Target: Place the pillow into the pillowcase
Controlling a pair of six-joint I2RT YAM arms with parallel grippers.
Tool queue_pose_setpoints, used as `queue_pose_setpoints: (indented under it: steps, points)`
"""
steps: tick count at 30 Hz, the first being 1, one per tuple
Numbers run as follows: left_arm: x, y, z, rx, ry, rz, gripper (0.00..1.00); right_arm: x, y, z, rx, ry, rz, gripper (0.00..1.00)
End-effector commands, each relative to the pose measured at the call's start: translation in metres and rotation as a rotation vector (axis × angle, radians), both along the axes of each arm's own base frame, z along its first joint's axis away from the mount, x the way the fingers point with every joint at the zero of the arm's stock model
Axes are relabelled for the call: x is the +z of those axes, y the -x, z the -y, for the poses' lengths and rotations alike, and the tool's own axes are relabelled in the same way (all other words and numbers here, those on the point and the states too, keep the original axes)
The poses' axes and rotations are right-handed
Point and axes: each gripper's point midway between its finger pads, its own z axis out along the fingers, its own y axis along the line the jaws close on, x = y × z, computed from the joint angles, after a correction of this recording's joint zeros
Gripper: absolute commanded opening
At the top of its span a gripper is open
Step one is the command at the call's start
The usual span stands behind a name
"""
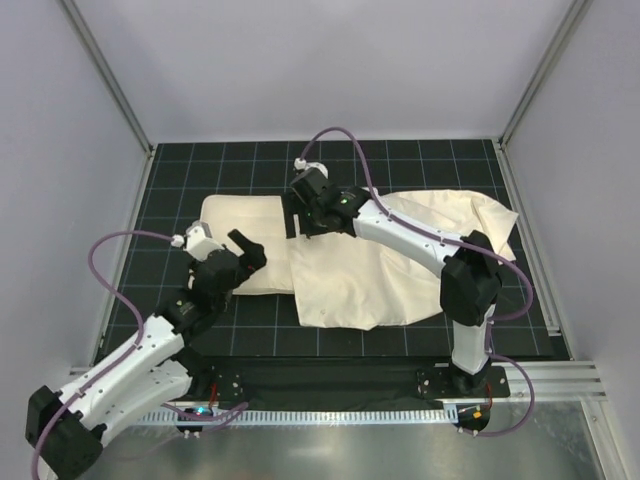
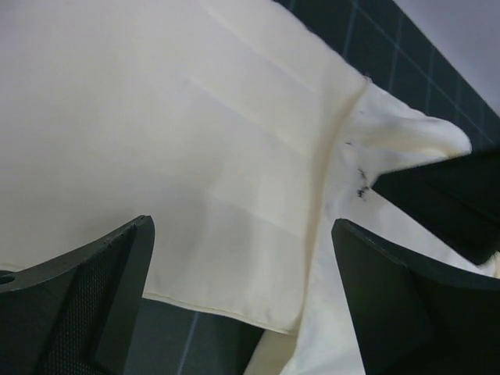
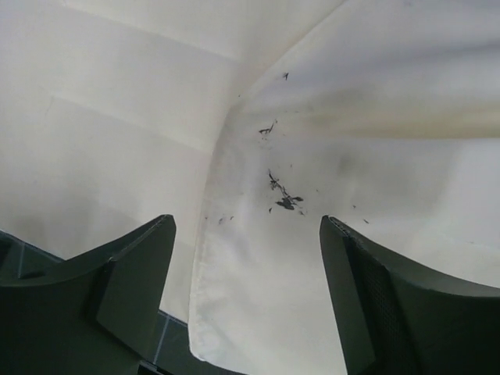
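Top external: the pillow (image 1: 235,228) lies left of the pillowcase (image 1: 370,280), their meeting edge under the wide-open right gripper (image 1: 295,222), the left gripper (image 1: 250,248) even wider nearby.

The pillow (image 1: 240,215) is lying flat left of centre on the dark gridded surface (image 1: 200,170), plump and smooth, cream-white, with rounded corners. The pillowcase (image 1: 360,285) is spreading limp and wrinkled across the centre and right, reaching toward the upper right. Its left hem is resting over the pillow's right end. Small dark smudges (image 3: 285,199) are showing near that hem.
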Motion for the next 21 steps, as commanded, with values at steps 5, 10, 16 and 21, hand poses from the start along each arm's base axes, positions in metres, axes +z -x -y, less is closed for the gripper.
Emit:
queue_pose_setpoints:
  steps: [5,10,16,21]
  points:
    - [-0.032,-0.006,-0.059,0.077,-0.077,-0.207,1.0,0.011,0.019,-0.006,-0.011,0.159,0.108,0.86]
    - [-0.045,-0.021,-0.113,0.242,0.009,-0.27,1.0,-0.023,0.018,-0.013,-0.04,0.243,0.077,0.86]
    - [-0.064,-0.024,-0.16,0.372,0.102,-0.303,1.0,-0.047,0.006,-0.004,-0.08,0.354,0.08,0.77]
    - [-0.082,-0.032,-0.16,0.336,0.103,-0.353,1.0,-0.03,0.002,0.002,-0.116,0.309,0.123,0.12]
